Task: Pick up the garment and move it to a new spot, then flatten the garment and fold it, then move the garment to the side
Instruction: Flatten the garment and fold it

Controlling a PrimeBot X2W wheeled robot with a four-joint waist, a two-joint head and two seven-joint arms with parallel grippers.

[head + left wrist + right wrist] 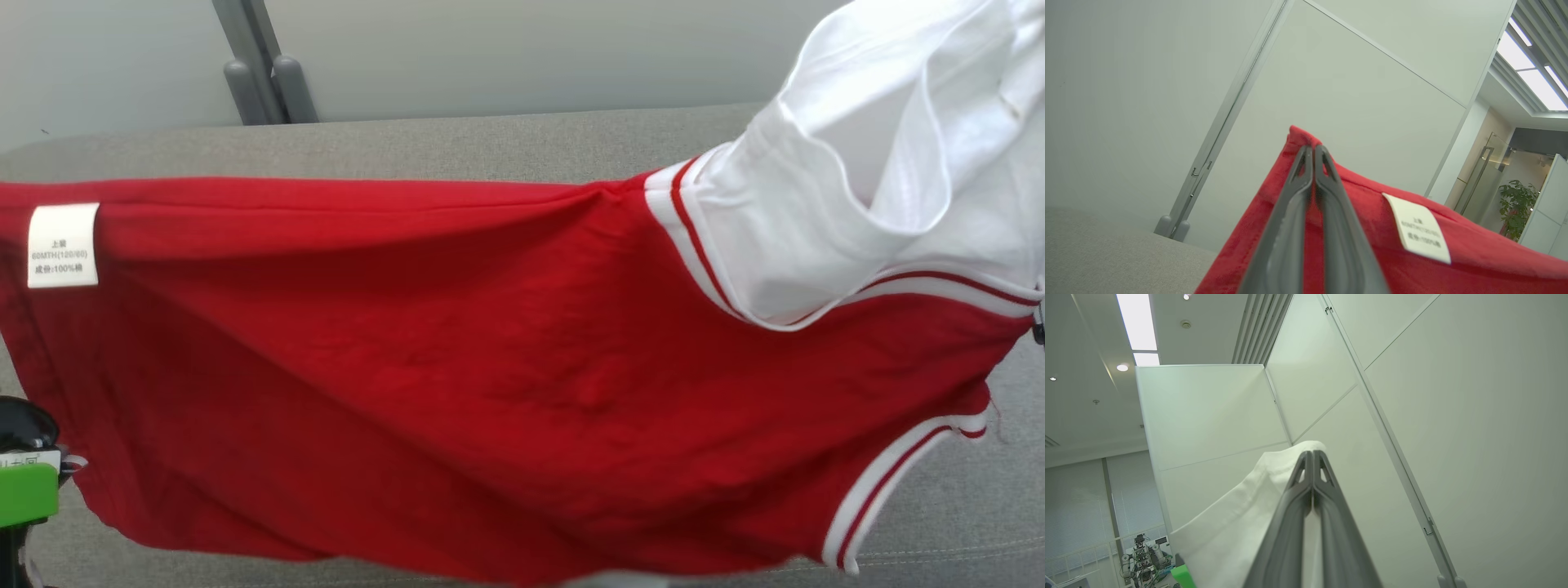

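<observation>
Left fingers (1286,232) clenched on red corner of garment (490,367), near white label (63,245). Right fingers (1286,531) clenched on white sleeve (857,204) edge. Garment stretched left-to-right between them, raised over gray worktop (408,147); top edge taut, lower edge sagging near. Far strip of worktop open up to partition wall (571,57).

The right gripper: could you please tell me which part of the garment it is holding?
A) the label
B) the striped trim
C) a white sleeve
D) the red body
C: in the right wrist view, the right gripper is shut on the garment, and the cloth between its fingers is plain white sleeve fabric.
</observation>
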